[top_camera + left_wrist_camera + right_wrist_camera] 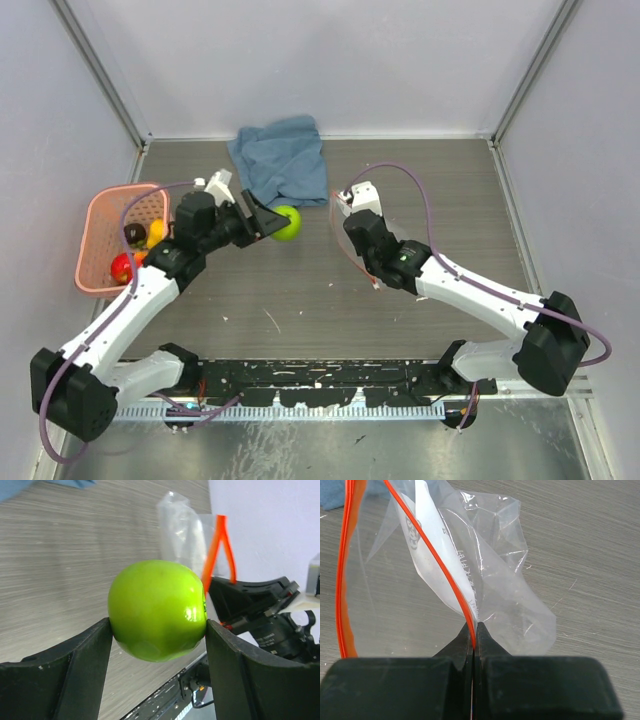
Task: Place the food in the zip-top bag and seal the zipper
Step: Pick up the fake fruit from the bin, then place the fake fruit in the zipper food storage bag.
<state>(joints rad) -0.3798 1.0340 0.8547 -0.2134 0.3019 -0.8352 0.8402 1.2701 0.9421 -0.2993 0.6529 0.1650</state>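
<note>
My left gripper is shut on a glossy green toy apple and holds it above the table; in the left wrist view the apple sits clamped between both fingers. My right gripper is shut on the clear zip-top bag, pinching its red-orange zipper strip at the fingertips. The bag's mouth gapes open, with the other side of the strip bowed away. The bag and its zipper hang just beyond the apple. Several other toy fruits lie in the basket.
A pink lattice basket stands at the left table edge. A crumpled blue cloth lies at the back centre, near the apple. White walls enclose the table on three sides. The right arm is close to the left gripper.
</note>
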